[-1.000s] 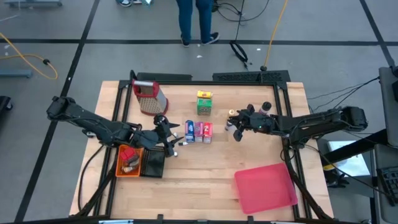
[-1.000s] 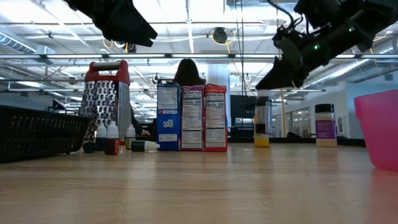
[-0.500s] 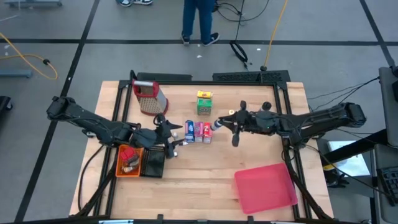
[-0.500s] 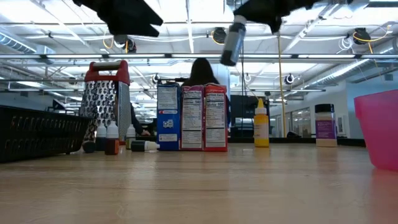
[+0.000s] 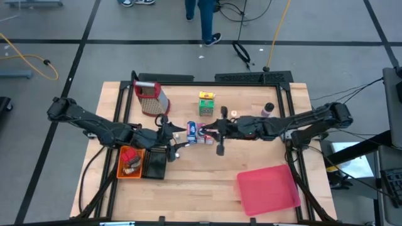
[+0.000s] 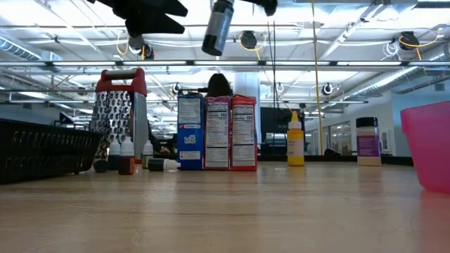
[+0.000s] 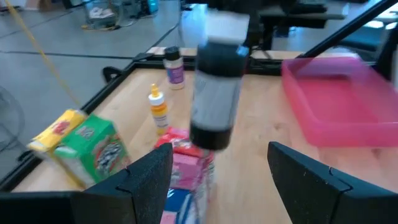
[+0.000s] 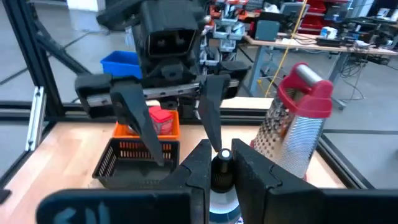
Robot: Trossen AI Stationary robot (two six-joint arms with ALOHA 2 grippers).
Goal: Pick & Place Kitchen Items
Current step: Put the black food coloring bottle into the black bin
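My right gripper [image 5: 208, 130] reaches in from the table's right and is shut on a grey bottle [image 6: 218, 27] with a white end [image 7: 224, 28]. It holds the bottle in the air above the row of blue, pink and red cartons [image 6: 216, 132]. My left gripper [image 5: 180, 138] is open and faces it from the left. In the left wrist view its fingers [image 7: 144, 180] stand wide apart, short of the bottle. A green-yellow carton [image 5: 206, 103] stands behind the row. Little bottles [image 6: 126, 156] stand by the grater [image 5: 151, 97]. My right gripper pinches the grey bottle between its two fingers [image 8: 199, 167], with the bottle's round end [image 8: 222, 157] showing between them. The fingers come from the table's right, about level. The bottle is lifted clear and hangs tilted below the gripper, its lower end [image 6: 211, 48] toward the left gripper.
A black basket [image 5: 154, 164] and an orange bin [image 5: 129, 162] sit at the left near the front. A pink tub [image 5: 267, 188] stands at the near right. A yellow-topped bottle [image 6: 295, 140] and a purple-labelled shaker [image 6: 367, 142] stand at the far right.
My right gripper has carried the grey bottle up and toward the table's left, from beside the yellow-topped bottle to above the cartons, close to the left gripper. The yellow-topped bottle now stands uncovered in the low view.
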